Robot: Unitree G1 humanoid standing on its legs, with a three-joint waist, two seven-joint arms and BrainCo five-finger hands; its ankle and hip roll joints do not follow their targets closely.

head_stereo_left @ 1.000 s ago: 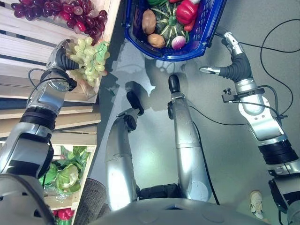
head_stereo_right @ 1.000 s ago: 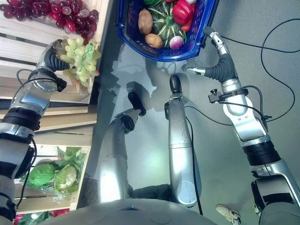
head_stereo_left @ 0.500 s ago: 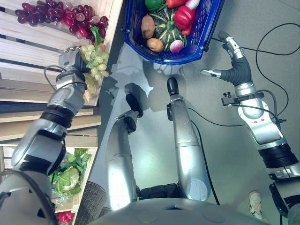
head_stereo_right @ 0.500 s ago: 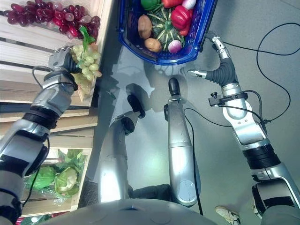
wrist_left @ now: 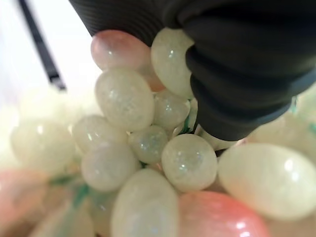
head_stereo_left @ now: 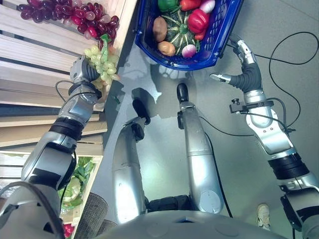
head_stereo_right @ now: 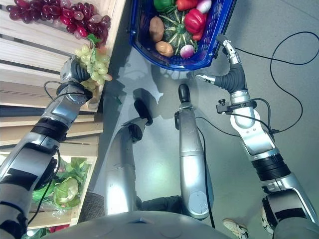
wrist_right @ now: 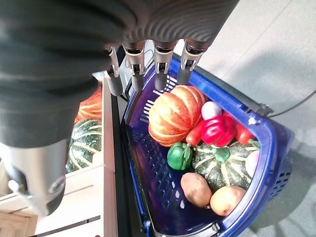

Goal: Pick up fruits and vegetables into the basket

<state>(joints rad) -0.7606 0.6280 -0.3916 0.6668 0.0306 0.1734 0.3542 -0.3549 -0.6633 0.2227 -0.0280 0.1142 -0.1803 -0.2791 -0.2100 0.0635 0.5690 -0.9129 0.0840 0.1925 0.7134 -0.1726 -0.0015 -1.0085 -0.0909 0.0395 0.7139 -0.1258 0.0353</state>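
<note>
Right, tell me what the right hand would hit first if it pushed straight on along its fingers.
Probably the near rim of the blue plastic basket: the right hand has straight fingers aimed at its edge, with the orange ribbed pumpkin just beyond. Depth is unclear.

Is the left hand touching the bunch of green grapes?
Touching. In the left wrist view the left hand presses against the bunch of green grapes; its dark cover sits directly on them.

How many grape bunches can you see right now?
2. The green grape bunch is in the left hand at the crate's edge; the red grape bunch lies on the wooden crate. Others may be hidden.
</note>
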